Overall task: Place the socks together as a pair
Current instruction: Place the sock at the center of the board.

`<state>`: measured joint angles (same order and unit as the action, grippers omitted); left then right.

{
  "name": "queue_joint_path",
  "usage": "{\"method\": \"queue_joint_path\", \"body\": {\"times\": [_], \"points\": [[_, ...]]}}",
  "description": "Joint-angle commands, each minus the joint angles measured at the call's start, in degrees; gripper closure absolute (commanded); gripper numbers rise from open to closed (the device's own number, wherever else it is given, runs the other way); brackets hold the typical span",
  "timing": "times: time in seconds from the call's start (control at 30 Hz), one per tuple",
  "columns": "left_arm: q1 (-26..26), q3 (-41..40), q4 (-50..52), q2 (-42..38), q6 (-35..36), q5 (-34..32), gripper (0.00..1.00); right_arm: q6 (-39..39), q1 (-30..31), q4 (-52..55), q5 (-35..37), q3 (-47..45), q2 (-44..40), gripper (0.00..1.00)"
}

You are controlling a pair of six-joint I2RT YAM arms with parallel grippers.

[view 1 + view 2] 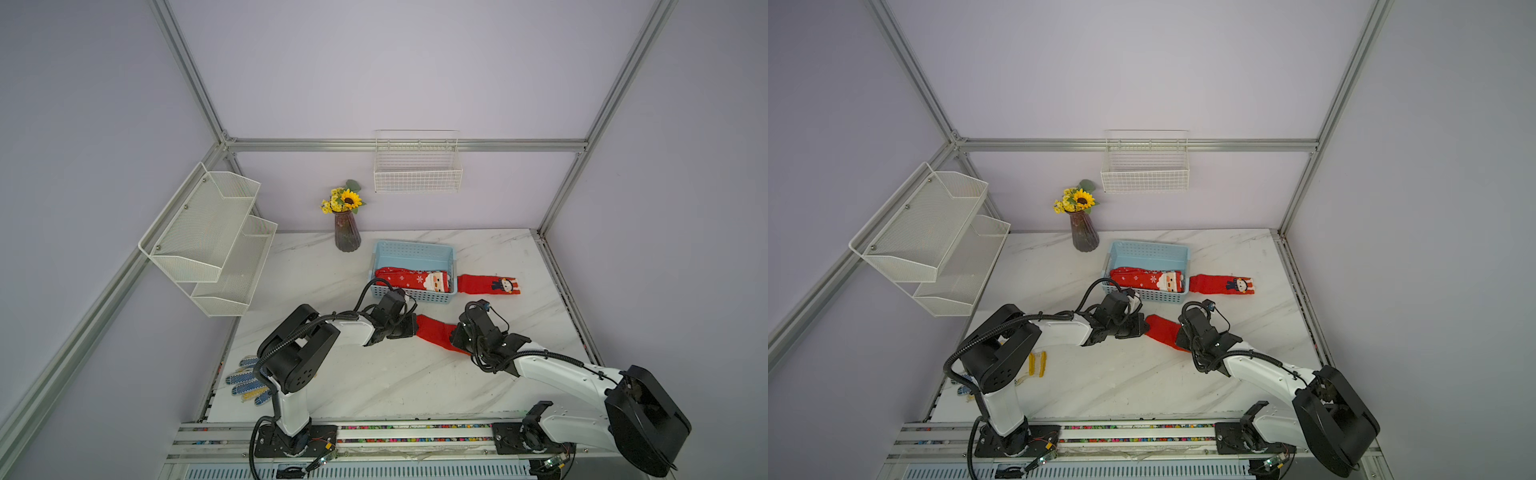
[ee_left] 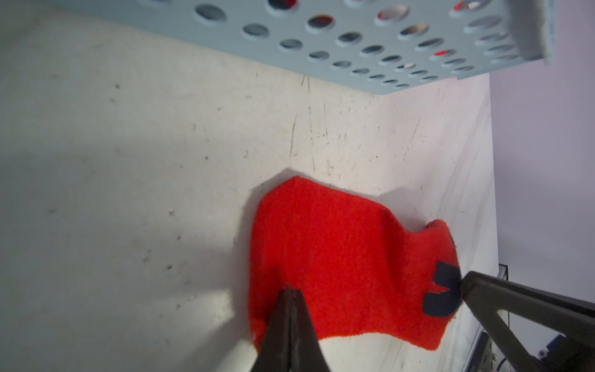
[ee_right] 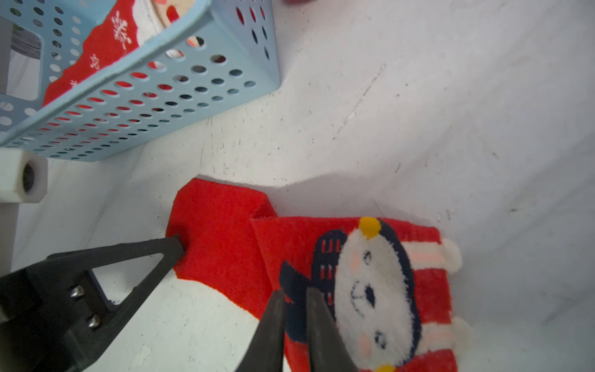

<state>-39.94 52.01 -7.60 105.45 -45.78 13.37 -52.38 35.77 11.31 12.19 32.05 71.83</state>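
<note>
One slanting red sock (image 1: pixel 434 332), toe at left hand (image 2: pixel 289 291), cuff at right hand (image 3: pixel 294 294)

On the table (image 1: pixel 395 374), with 12 o'clock at the back wall (image 1: pixel 498 199), the basket (image 1: pixel 415 254) stood at 12 o'clock from the centre, with socks (image 1: pixel 411 280) in it. The vase (image 1: pixel 347 235) stood at its 10 o'clock, and the far sock (image 1: pixel 486 284) lay just beside its wall at 3 o'clock. At its 6 o'clock the near sock (image 1: pixel 434 332) lay between the left gripper (image 2: pixel 289 291), at 9 o'clock, and the right gripper (image 3: pixel 294 294), at 3 o'clock. The glove (image 1: pixel 247 380) lay at 8 o'clock, near the table's edge.
</note>
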Motion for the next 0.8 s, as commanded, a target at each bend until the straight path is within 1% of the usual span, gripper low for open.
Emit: {"method": "queue_joint_path", "body": {"times": [0.0,0.13,0.3,0.37,0.43,0.5,0.57,0.63,0.77], "points": [[-0.4,1.2,2.3,0.7,1.6,-3.5,0.99,-0.4,-0.8,-1.9,-0.3,1.4,1.7,0.82],[-0.4,-2.0,2.7,-0.7,2.2,-5.1,1.0,-0.5,-1.6,-2.0,0.3,0.4,2.6,0.82],[-0.4,-8.2,3.6,-5.3,2.2,-8.5,1.0,0.2,-3.3,-1.9,0.4,-1.1,3.8,0.82],[-0.3,-10.3,3.7,-6.7,1.8,-8.7,1.0,0.5,-3.7,-2.7,-0.2,-1.7,4.7,0.81],[-0.3,-12.3,4.7,-7.4,2.4,-7.6,1.0,0.4,-3.8,-6.1,-3.3,-2.8,5.2,0.81],[-0.3,-14.4,6.1,-8.8,2.3,-8.6,1.0,0.4,-3.9,-10.6,-7.0,-4.1,6.0,0.81],[-0.4,-16.6,5.7,-10.9,1.8,-7.8,1.0,0.2,-3.9,-11.7,-7.9,-4.2,6.3,0.82],[-0.3,-18.2,5.8,-13.8,1.6,-5.3,1.0,-0.3,-3.9,-10.3,-7.3,-3.4,8.4,0.82],[-0.3,-21.5,7.8,-21.9,0.4,-6.2,1.0,0.2,-4.0,-5.6,-3.3,-1.7,7.7,0.82]]}}
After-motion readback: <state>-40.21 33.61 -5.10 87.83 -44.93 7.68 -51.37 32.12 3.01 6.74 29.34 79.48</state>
